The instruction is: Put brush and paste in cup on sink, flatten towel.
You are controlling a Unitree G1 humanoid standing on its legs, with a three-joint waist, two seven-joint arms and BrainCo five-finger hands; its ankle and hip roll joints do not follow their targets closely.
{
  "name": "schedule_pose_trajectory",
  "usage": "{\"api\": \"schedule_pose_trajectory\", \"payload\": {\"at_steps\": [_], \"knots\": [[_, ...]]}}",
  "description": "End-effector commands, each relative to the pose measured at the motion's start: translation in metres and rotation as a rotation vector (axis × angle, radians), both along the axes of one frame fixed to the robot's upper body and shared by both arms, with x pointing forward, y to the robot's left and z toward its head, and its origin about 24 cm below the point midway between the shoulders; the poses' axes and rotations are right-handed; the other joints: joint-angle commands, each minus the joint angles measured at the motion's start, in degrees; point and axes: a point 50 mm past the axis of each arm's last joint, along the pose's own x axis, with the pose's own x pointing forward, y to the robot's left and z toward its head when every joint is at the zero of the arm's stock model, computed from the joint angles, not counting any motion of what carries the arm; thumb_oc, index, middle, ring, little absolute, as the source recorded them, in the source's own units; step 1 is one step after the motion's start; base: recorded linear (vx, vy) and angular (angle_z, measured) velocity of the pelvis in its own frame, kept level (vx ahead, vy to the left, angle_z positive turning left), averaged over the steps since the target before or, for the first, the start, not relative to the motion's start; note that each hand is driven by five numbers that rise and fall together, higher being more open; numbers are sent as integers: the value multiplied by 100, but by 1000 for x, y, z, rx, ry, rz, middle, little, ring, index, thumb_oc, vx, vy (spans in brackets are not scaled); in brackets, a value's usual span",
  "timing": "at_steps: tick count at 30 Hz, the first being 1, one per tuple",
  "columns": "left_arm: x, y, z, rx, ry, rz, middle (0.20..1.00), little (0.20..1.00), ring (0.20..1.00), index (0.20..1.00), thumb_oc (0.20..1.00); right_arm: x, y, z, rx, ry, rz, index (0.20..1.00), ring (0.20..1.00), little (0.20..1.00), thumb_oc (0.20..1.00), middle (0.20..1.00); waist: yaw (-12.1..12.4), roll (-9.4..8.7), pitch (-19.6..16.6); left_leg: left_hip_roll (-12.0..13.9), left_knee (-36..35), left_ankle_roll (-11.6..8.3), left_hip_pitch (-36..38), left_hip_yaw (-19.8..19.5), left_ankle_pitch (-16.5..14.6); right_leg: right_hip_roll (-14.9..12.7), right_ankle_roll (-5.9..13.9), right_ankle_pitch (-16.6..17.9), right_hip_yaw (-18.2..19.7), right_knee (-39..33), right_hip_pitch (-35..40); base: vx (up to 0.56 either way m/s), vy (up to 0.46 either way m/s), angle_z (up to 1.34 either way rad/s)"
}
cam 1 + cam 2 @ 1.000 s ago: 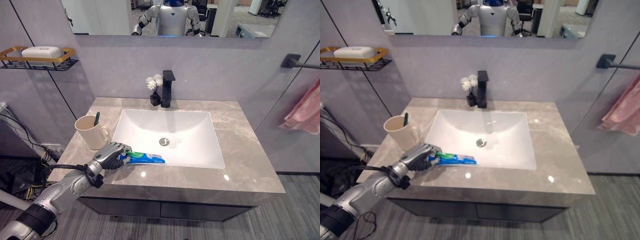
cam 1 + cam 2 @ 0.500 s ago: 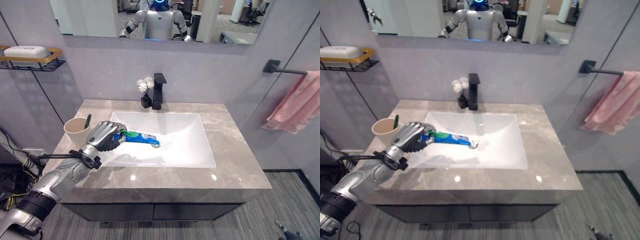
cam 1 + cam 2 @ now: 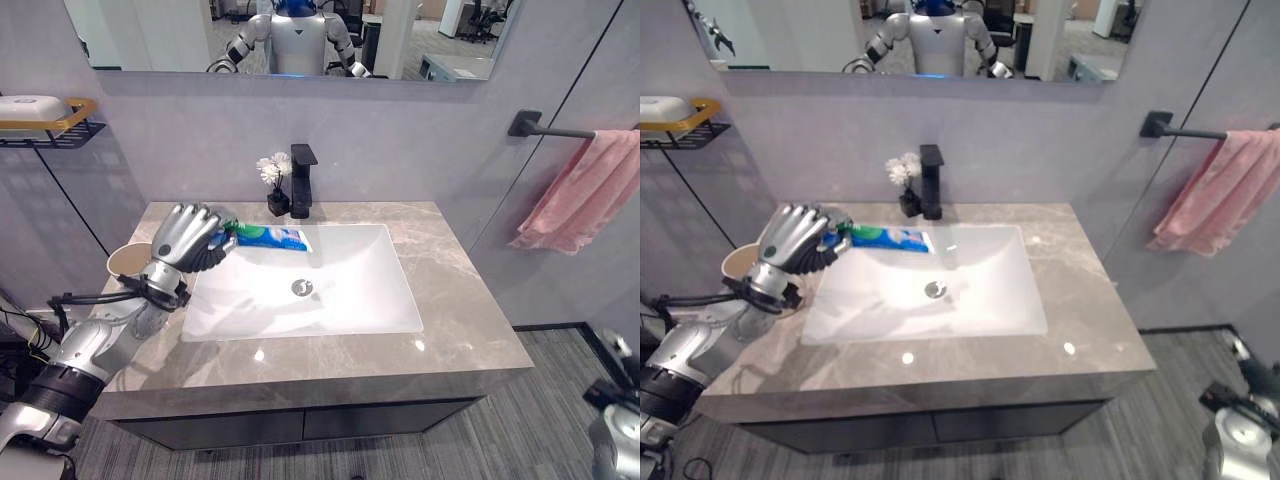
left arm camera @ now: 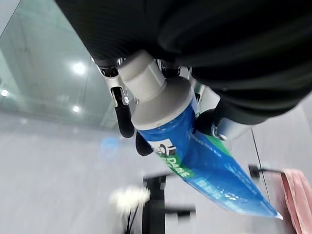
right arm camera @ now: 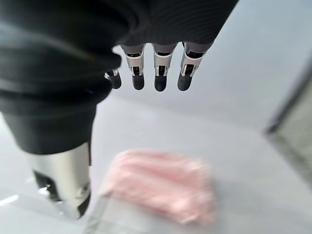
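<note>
The left hand (image 3: 187,237), fingers curled round the cap end of the blue-and-green toothpaste tube (image 3: 268,236), holds it level above the white basin's (image 3: 330,310) left edge. The long tail points out over the basin, away from the beige cup. The cup's contents are hidden behind the hand. The right hand (image 5: 146,68) is rising quickly, fingers spread, empty.

The paste tube (image 4: 204,163), gripped in the left hand (image 3: 186,236), carried white lettering on its blue and green body, but the print ran at a slant and was too blurred to make out. Nothing else bore legible text.
</note>
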Motion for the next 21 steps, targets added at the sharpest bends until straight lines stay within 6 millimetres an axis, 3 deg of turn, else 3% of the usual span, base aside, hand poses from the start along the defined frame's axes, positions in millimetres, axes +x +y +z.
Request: {"api": "schedule_pose_trajectory", "payload": {"at_steps": [1,2,5,7,9,10,12,13,14,16,17,18,19,20,21], "knots": [[3,-5,101,-41,-391,-27,200,200,200,200,200,47,32,71,-197,-188,301,1000,1000,1000,1000,1000,63,-22,-367,156,49,-112,6,30,-21,-158,416,293,176,155,57,-3,17,-14],[3,-5,102,-38,-395,-25,200,200,200,200,200,48,33,71,-192,-193,303,1000,1000,1000,1000,1000,55,-38,-346,157,49,-112,5,34,-22,-157,415,292,180,158,52,-1,11,-12],[5,-18,125,-49,-451,-69,200,200,200,200,200,75,74,73,-46,-279,556,1000,1000,1000,1000,1000,104,-36,-349,158,49,-112,20,63,-4,-155,414,294,173,166,49,4,8,-3],[6,-26,143,-71,-506,-84,200,200,200,200,200,94,119,66,212,-407,730,1000,1000,1000,1000,1000,174,2,-348,151,49,-102,42,76,3,-163,404,289,178,182,62,6,12,-2],[7,-34,153,-74,-526,-109,200,200,200,200,200,108,145,56,293,-336,860,1000,1000,1000,1000,1000,211,2,-339,149,49,-102,52,68,11,-165,393,276,179,204,67,0,0,0],[8,-35,154,-72,-529,-109,200,200,200,200,200,109,145,56,295,-340,862,1000,1000,1000,1000,1000,204,-13,-319,149,49,-102,55,69,10,-165,393,273,180,208,69,0,0,0],[5,-46,168,-88,-568,-148,200,200,200,200,200,120,186,53,326,-267,1034,1000,1000,1000,1000,1000,268,2,-290,141,49,-98,83,69,20,-171,379,257,179,254,82,0,0,0],[5,-46,168,-88,-569,-148,200,200,200,200,200,120,186,53,327,-268,1034,1000,1000,1000,1000,1000,266,-1,-286,140,49,-98,85,68,20,-171,379,256,178,255,83,0,0,0],[3,-53,173,-95,-587,-176,200,200,200,200,200,125,205,52,357,-246,1112,1000,1000,1000,1000,1000,303,10,-284,139,49,-97,94,66,18,-174,376,249,168,267,91,0,0,0],[-1,-63,179,-116,-613,-220,200,200,200,200,200,130,243,56,426,-221,1285,1000,1000,1000,1000,1000,371,22,-272,126,49,-93,106,55,23,-180,368,234,172,287,94,0,0,0],[-1,-62,179,-115,-615,-218,200,200,200,200,200,130,244,56,426,-223,1288,1000,1000,1000,1000,1000,362,24,-261,126,49,-93,110,58,22,-179,368,232,174,289,96,0,0,0],[-2,-70,178,-136,-612,-258,200,200,200,200,200,132,267,65,443,-226,1386,1000,1000,1000,1000,1000,404,40,-253,119,49,-91,115,64,25,-187,369,228,176,287,102,0,0,0],[-2,-70,178,-135,-613,-257,200,200,200,200,200,133,267,65,443,-227,1388,1000,1000,1000,1000,1000,399,41,-246,119,49,-91,117,66,24,-187,369,228,177,287,103,0,0,0],[-3,-74,176,-163,-608,-280,200,200,200,200,200,132,286,80,458,-284,1455,1000,1000,1000,1000,1000,438,66,-236,105,49,-86,123,70,21,-196,371,219,161,281,114,0,0,0],[-3,-74,176,-167,-611,-282,200,200,200,200,200,132,293,87,471,-319,1475,1000,1000,1000,1000,1000,456,83,-235,99,49,-82,124,65,16,-198,369,208,155,276,121,32,5,1]]}}
